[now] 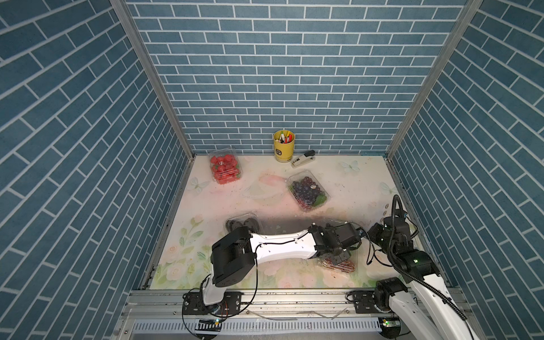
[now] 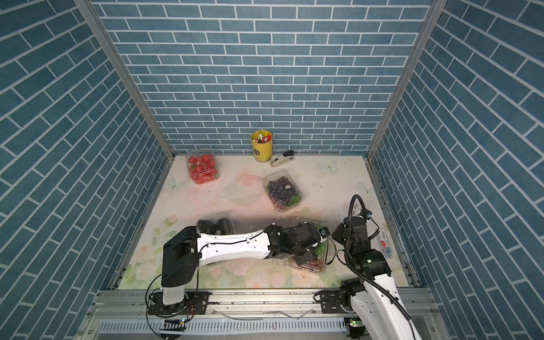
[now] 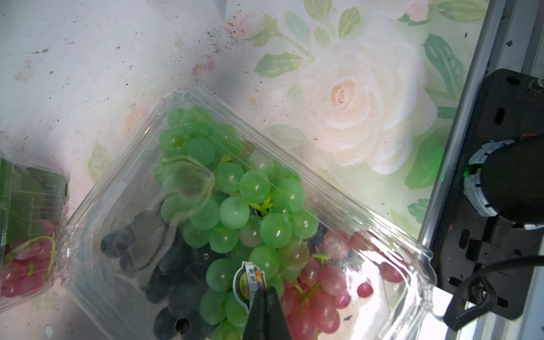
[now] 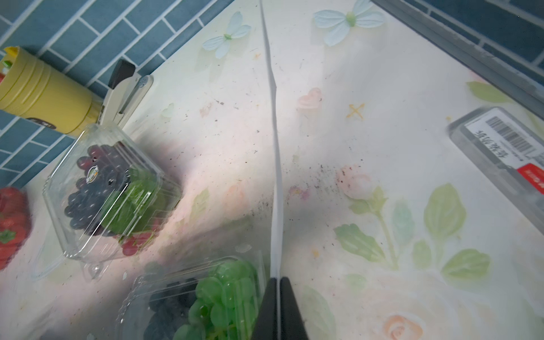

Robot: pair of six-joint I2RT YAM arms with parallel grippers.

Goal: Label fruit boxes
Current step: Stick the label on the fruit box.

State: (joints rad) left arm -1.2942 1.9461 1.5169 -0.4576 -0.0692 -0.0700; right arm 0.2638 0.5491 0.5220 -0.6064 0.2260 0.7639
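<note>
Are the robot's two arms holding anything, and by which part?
The left gripper pinches a round sticker by its edge, over the mixed-grape box. The right gripper clamps a thin white sheet at its edge.

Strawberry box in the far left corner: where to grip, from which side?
On the strawberry box, I'd pinch the rim flange at its near short end, from above. It lies flat, lid shut, long axis running away from the robot, left wall close beside it; the body looks wide for a gripper.
</note>
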